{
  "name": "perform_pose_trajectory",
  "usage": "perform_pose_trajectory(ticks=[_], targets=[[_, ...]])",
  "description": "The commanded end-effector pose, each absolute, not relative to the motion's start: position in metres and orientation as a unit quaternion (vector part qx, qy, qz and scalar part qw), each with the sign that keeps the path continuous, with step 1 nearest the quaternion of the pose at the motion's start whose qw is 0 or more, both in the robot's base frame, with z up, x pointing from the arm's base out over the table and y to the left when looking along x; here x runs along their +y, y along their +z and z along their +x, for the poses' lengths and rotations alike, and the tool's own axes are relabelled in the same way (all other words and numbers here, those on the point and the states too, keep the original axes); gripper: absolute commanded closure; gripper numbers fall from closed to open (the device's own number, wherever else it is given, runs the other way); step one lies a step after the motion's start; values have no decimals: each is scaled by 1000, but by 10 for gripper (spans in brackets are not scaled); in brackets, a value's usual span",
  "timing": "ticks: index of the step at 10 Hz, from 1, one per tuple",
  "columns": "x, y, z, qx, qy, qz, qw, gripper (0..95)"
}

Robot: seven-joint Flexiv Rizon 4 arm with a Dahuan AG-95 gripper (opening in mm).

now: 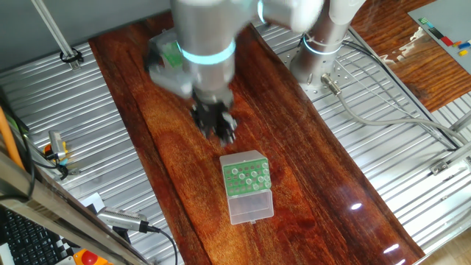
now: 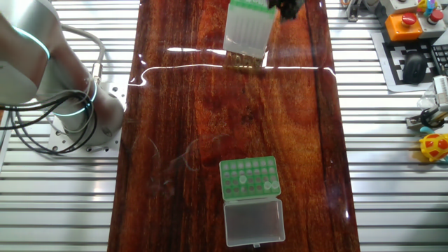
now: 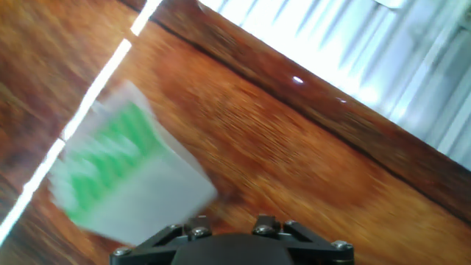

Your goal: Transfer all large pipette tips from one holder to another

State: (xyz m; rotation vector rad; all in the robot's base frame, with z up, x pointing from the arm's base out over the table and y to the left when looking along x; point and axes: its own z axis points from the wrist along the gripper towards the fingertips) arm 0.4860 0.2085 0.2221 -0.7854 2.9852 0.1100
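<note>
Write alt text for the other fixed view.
A low green rack with its clear lid folded open sits near the front of a dark wooden table. A taller translucent box stands at the far edge.

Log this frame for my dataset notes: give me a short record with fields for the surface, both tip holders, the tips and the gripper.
surface: dark wooden table
low green rack: near one end of the table, clear lid hinged open flat
large pipette tips: a few pale tips sit in the rack's holes
taller translucent box: green top insert, at the far end of the table
gripper: blurred, above bare wood between the holders; carrying nothing visible, finger state unclear
</note>
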Motion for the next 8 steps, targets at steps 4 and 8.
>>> perform_pose_trajectory(ticks=[4,8], targets=[[228,220,488,962,15,-271,15,760],[240,215,489,962,27,-270,23,760]])
